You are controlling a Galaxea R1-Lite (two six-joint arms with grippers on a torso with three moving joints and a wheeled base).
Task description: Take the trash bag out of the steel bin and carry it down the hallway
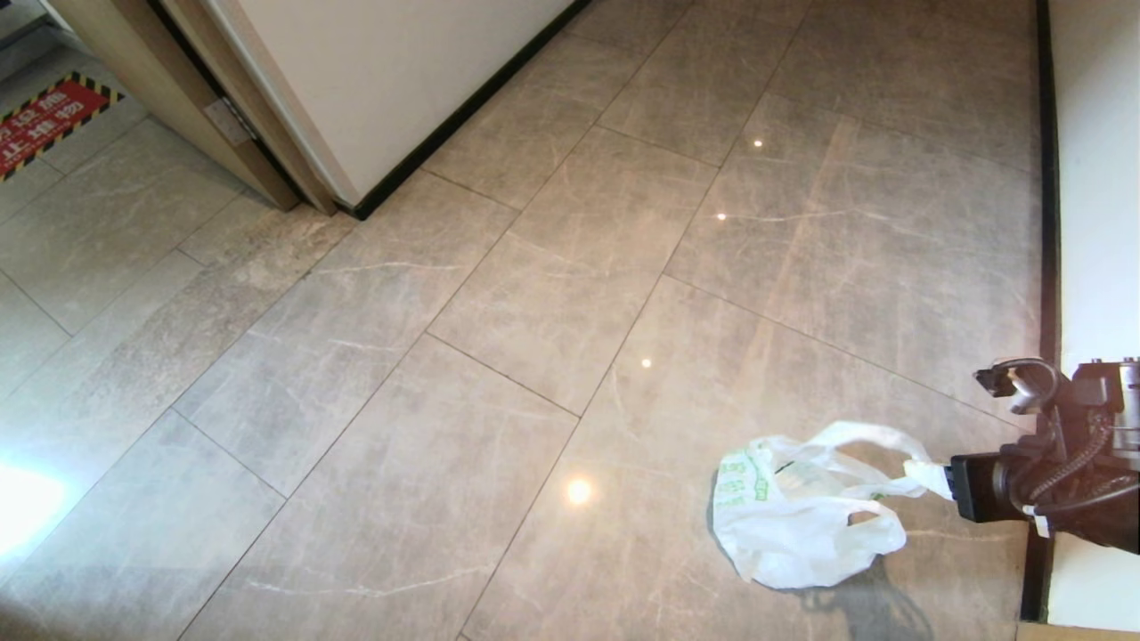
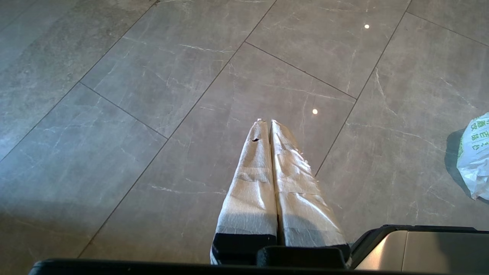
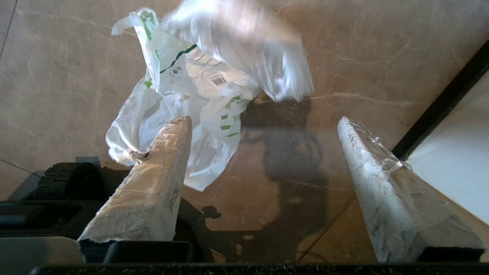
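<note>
While the right gripper [image 3: 263, 126] hangs above the floor with its two wrapped fingers [image 3: 160, 160] spread wide apart, part of the trash bag, tile and the arm's own shadow show in the gap. In the head view this gripper enters at about four o'clock, at the right edge of the scene, with its tip pointing toward the trash bag [image 1: 793, 507]. The trash bag is a crinkled white translucent sack with green print and loop handles; it lies on the hallway floor [image 1: 499, 294] at roughly five o'clock in the head view, casting a dark shadow beneath it. One loop handle reaches toward the gripper's tip, and whether it touches that tip cannot be told. From the right wrist camera the bag lies beyond the fingertips, partly behind one finger, and its upper part is blurred. Glossy grey-beige tiles cover the floor, and a white wall [image 1: 1095, 178] with a black baseboard [image 1: 1049, 178] runs along the three o'clock side. At eleven o'clock stands another white wall with a wooden door frame [image 1: 160, 89], and a red floor sign [image 1: 44, 120] with striped edging lies beyond it. Elsewhere, the left gripper [image 2: 267, 124] points down at bare tile with its wrapped fingers pressed together, empty, and a corner of the bag shows far off to its side.
</note>
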